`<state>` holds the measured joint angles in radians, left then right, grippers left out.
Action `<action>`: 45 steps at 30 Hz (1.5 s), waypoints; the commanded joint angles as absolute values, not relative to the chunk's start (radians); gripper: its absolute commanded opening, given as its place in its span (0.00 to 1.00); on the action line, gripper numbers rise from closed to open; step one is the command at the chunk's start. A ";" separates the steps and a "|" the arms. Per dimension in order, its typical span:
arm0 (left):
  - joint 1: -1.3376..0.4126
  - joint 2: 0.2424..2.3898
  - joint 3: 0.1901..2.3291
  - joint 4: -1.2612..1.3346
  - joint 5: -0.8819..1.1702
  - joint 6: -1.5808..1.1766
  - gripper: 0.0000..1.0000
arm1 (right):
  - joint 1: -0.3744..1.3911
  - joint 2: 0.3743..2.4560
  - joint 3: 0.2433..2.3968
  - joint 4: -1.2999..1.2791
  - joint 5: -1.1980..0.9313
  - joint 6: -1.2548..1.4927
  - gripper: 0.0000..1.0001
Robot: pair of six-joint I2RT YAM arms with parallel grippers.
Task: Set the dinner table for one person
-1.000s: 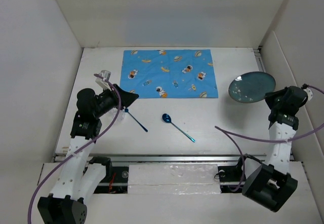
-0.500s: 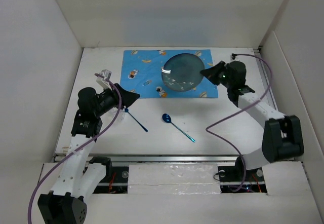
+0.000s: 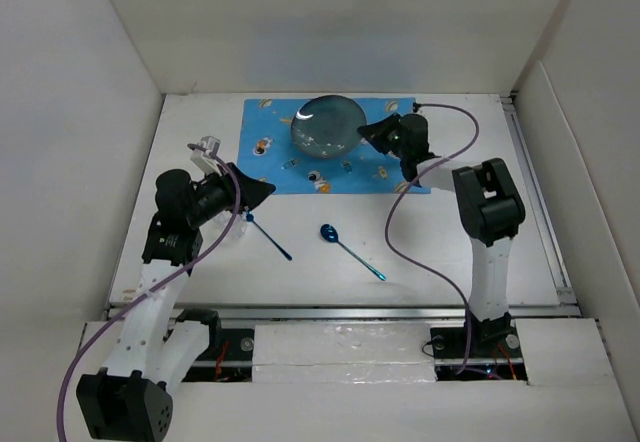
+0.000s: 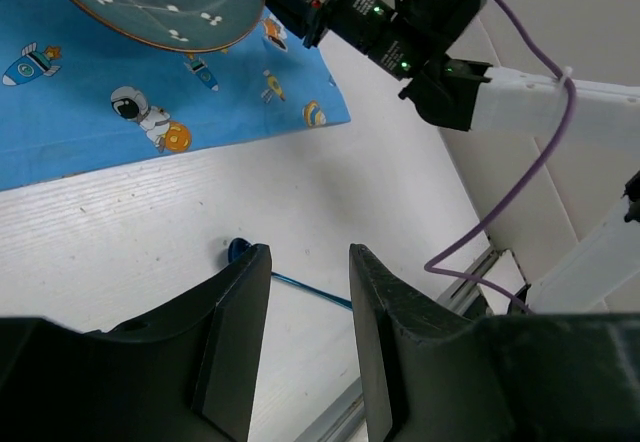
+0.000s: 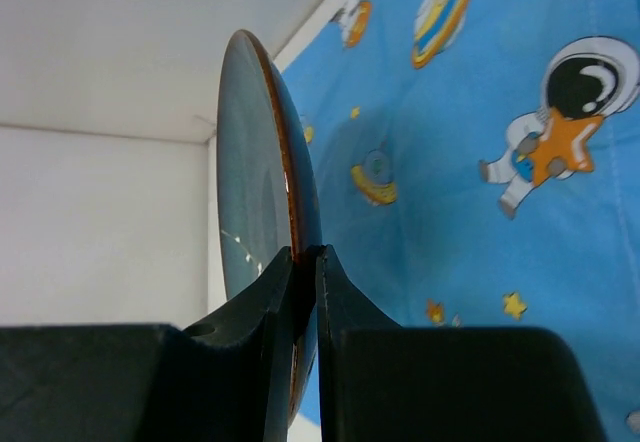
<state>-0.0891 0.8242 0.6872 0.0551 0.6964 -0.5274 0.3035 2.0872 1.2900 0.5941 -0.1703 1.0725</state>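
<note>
One white counter (image 3: 480, 242) carries one blue space-print placemat (image 3: 265, 127) at the middle of its far edge. One blue-grey plate (image 3: 328, 124) hangs tilted over the placemat, its rim pinched in the right claw (image 3: 364, 131). One blue spoon (image 3: 350, 250) lies mid-counter. A second thin blue utensil (image 3: 272, 239) lies toward the left edge, its head visible just below the left claw (image 3: 262, 192), which gapes with nothing in it.

Spoon (image 3: 355, 254) and thin utensil (image 3: 270, 239) lie near placemat (image 3: 270, 167); plate (image 3: 328, 127) tilted above it.
</note>
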 commanded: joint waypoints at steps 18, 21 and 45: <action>-0.074 0.831 0.710 0.109 0.719 -0.525 0.34 | 0.330 2.116 1.250 0.763 -0.163 1.146 0.38; -0.064 0.827 0.709 0.104 0.712 -0.525 0.34 | 0.330 2.048 1.249 0.640 -0.150 1.065 0.50; -0.064 0.778 0.929 0.018 0.417 -0.629 0.00 | 0.863 1.799 1.380 0.041 0.077 0.535 0.18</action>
